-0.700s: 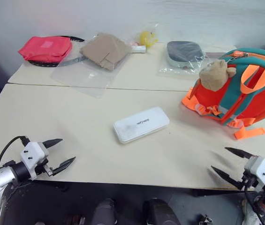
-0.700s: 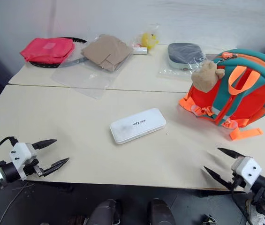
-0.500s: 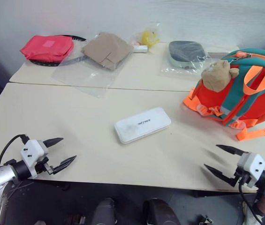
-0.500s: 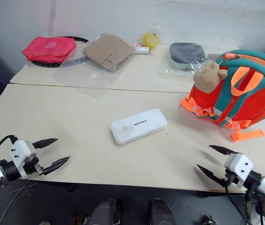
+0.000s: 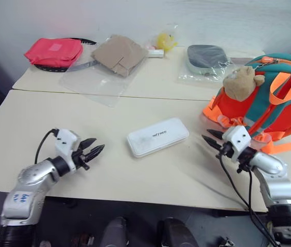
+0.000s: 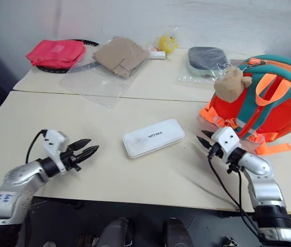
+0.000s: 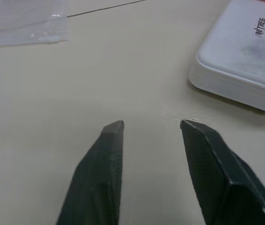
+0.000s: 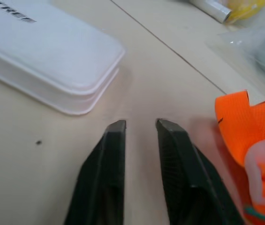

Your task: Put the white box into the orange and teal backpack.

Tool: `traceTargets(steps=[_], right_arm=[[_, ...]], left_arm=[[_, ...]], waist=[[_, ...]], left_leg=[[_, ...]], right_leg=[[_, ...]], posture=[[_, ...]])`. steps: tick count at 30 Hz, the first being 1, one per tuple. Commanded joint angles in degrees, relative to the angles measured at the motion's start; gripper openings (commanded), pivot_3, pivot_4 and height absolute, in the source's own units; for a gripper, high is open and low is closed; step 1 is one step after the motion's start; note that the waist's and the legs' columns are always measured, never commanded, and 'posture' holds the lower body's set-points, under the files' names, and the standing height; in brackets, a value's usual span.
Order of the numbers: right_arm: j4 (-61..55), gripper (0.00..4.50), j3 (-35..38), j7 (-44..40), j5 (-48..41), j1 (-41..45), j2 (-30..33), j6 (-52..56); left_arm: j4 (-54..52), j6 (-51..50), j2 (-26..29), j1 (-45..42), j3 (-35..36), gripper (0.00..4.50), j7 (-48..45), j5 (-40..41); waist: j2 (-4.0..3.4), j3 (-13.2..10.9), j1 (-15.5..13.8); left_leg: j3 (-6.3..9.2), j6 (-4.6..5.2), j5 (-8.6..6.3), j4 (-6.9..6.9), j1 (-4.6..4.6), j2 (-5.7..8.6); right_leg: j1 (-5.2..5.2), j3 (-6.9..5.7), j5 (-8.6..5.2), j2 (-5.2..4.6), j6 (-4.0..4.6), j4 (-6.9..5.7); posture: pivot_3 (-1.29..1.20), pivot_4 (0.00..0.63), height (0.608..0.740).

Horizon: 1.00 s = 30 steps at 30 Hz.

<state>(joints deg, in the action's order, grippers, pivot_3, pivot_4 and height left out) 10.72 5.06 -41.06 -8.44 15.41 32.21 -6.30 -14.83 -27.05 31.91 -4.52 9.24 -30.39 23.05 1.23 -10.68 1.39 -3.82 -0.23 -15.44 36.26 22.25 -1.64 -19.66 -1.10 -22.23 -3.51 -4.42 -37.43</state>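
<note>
the flat white plastic box with rounded corners point(image 5: 157, 136) lies on the table between the left gripper point(image 5: 94, 150) and right gripper point(image 5: 210, 139), both narrowly parted, touching neither.

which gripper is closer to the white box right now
Right. The right gripper sits just off the end of the white box nearest the backpack; the left gripper is farther off, beyond its other end.

A flat white plastic box point(image 5: 157, 136) lies on a cream table point(image 5: 42, 118) between two black-fingered grippers, left point(image 5: 92, 151) and right point(image 5: 208, 139), an orange-and-teal backpack point(image 5: 269, 98) beyond.
</note>
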Motion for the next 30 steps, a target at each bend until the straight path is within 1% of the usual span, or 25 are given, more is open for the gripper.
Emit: traceTargets(steps=[1, 3, 4, 7, 10, 12, 14, 16, 20, 24, 28, 30], right_arm=[[3.6, 0.00, -1.6, 4.2, 2.8, 3.0, -3.0, -1.3], [8.1, 0.00, -3.1, 5.9, 4.4, 6.1, -5.3, -2.0], [10.1, 0.00, -3.6, 6.7, 5.2, 7.4, -6.1, -2.8], [16.2, 0.00, -4.6, 6.8, 5.5, 11.9, -8.9, -5.7], [20.3, 0.00, -5.2, 5.6, 5.6, 14.4, -9.8, -7.8], [22.3, 0.00, -5.0, 1.1, 2.7, 15.3, -10.8, -8.7], [21.5, 0.00, -5.3, -6.3, -0.9, 14.7, -10.5, -7.2], [19.7, 0.00, -5.9, -11.5, -2.4, 13.6, -8.8, -5.3], [13.6, 0.00, -5.7, -17.2, -5.1, 10.6, -5.6, -0.7], [5.9, 0.00, -5.7, -18.9, -6.2, 6.1, -2.6, 3.1], [0.1, 0.00, -5.7, -18.5, -6.3, 2.0, -1.0, 5.8], [-1.6, 0.00, -5.5, -17.7, -6.0, 0.6, -0.5, 6.9]], left_arm=[[-0.6, -0.9, -2.4, -3.9, -3.9, 0.86, 2.6, -2.6], [-0.4, -2.4, -3.7, -5.0, -6.6, 0.22, 2.6, -3.2], [0.1, -2.8, -4.2, -5.4, -7.4, 0.01, 2.9, -3.7], [1.4, -6.6, -5.4, -6.5, -9.6, 0.01, 2.4, -3.3], [1.8, -7.8, -5.6, -7.5, -11.0, 0.01, 1.8, -3.7], [2.7, -6.8, -6.3, -8.6, -11.8, 0.01, 1.5, -4.4], [3.7, -6.6, -6.9, -9.9, -11.6, 0.01, 1.6, -4.5], [5.0, -6.4, -6.9, -11.1, -11.2, 0.01, 1.1, -4.7], [7.7, -5.5, -5.6, -12.5, -11.3, 0.01, -1.0, -5.5], [9.4, -6.2, -2.5, -12.8, -12.2, 0.01, -5.1, -6.0], [8.9, -7.8, 2.2, -10.1, -11.6, 0.01, -9.5, -5.2], [9.2, -7.7, 4.6, -7.7, -9.6, 0.01, -10.3, -5.2]], waist=[[0.00, 0.0, 0.2], [0.00, 0.0, 0.4], [0.00, 0.0, 0.5], [0.00, 0.0, 0.8], [0.00, 0.0, 0.9], [0.00, 0.0, 0.8], [0.00, 0.0, 0.5], [0.00, 0.0, 0.3], [0.00, 0.0, 0.2], [0.00, 0.0, 0.2], [-0.01, 0.0, 0.7], [-0.01, 0.0, 0.9]], left_leg=[[-0.01, 0.00, 0.00, 0.08, 0.03, 0.00], [-0.04, 0.02, 0.00, 0.14, 0.02, 0.01], [-0.07, 0.02, 0.01, 0.16, 0.00, 0.01], [-0.10, -0.05, 0.05, 0.14, -0.02, -0.03], [-0.08, -0.15, 0.11, 0.11, -0.02, -0.08], [-0.07, -0.15, 0.11, 0.11, -0.02, -0.08], [-0.07, -0.13, 0.10, 0.14, -0.02, -0.05], [-0.07, -0.11, 0.09, 0.15, -0.02, -0.06], [-0.04, -0.08, 0.08, 0.15, 0.00, -0.04], [-0.02, -0.09, 0.08, 0.14, 0.00, -0.05], [-0.03, -0.14, 0.08, 0.02, -0.08, -0.07], [-0.04, -0.15, 0.09, -0.04, -0.12, -0.07]], right_leg=[[0.00, 0.00, 0.00, 0.00, 0.00, -0.02], [0.03, 0.02, 0.01, 0.00, -0.01, -0.04], [0.03, 0.04, 0.01, 0.00, -0.01, -0.07], [-0.05, 0.08, 0.00, 0.06, -0.01, -0.15], [-0.10, 0.08, 0.00, 0.11, 0.00, -0.23], [-0.08, 0.07, 0.00, 0.10, 0.00, -0.22], [-0.04, 0.07, 0.00, 0.09, -0.01, -0.19], [-0.02, 0.06, 0.00, 0.09, -0.01, -0.19], [0.00, 0.04, 0.00, 0.05, -0.01, -0.20], [-0.02, 0.02, 0.00, 0.05, 0.00, -0.13], [0.00, 0.04, 0.00, 0.07, 0.00, -0.10], [0.00, 0.06, 0.00, 0.07, 0.00, -0.10]], posture=[[0.00, 0.150, 0.740], [0.00, 0.150, 0.740], [0.00, 0.150, 0.740], [0.00, 0.150, 0.740], [0.00, 0.150, 0.740], [0.00, 0.150, 0.740], [0.00, 0.150, 0.740], [0.00, 0.150, 0.740], [0.00, 0.150, 0.740], [0.00, 0.150, 0.740], [0.00, 0.150, 0.740], [0.00, 0.150, 0.740]])
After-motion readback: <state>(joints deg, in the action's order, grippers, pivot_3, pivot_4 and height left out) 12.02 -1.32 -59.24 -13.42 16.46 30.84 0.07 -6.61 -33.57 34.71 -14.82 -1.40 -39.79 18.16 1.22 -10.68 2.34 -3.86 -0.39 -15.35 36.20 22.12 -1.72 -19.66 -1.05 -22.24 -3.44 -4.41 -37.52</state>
